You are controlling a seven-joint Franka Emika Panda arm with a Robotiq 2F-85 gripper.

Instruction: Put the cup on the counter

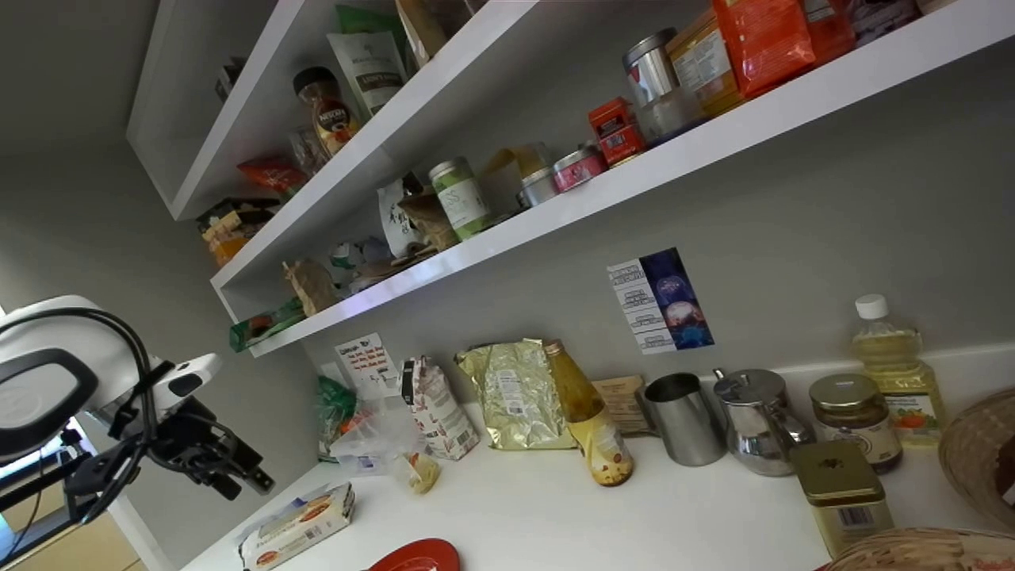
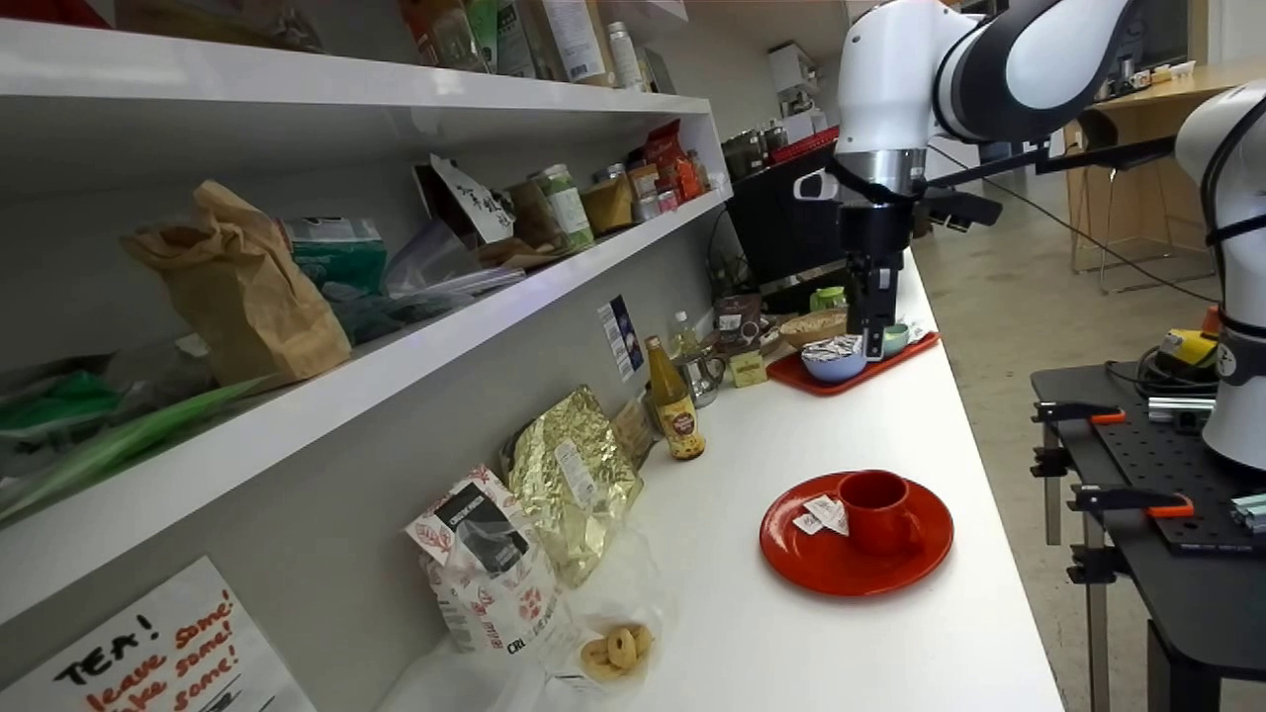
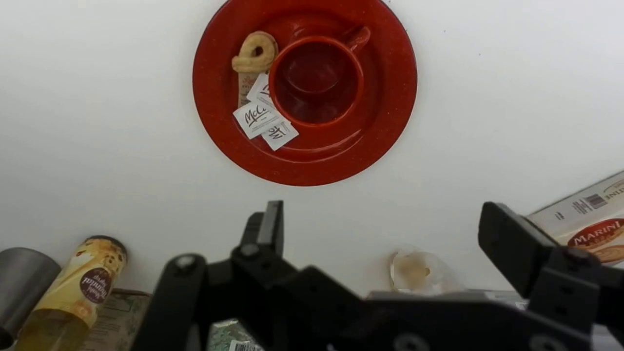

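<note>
Near the middle of a red plate point(image 3: 395, 97), the red cup point(image 3: 317, 80) stands upright, mouth up. Its handle point(image 3: 360, 39) points to the right and far side in the wrist view; in an exterior view, where the wall point(image 2: 425, 435) is at left, that is the side away from the wall, perhaps so that someone at the front of the white table point(image 2: 841, 653) can take hold of it. Just left of the cup in the wrist view lie white packets point(image 3: 256, 118) and a looped biscuit point(image 3: 251, 63); whether the packets touch it I cannot tell. The plate seems to serve as a saucer, gathering cup and snack into one helping. Because it lies between cup and table, I judge the task not yet done.

The pincer point(image 3: 381, 209) is spread wide and holds nothing. In the wrist view, the cup lies far of its tips and a little left of the middle of the gap, not between them. In both exterior views the white arm point(image 2: 880, 109) holds the pincer well above the table, likely so that it can line up before coming near the cup's rim.

Farther out, in an exterior view, a bottle point(image 1: 607, 448), a metal jug point(image 1: 686, 420) and a gold bag point(image 1: 523, 404) are ranged along the wall, presumably set back to spare the working strip. Far along the table, in an exterior view, a red tray point(image 2: 788, 373) bears a foil-topped bowl point(image 2: 834, 368).
</note>
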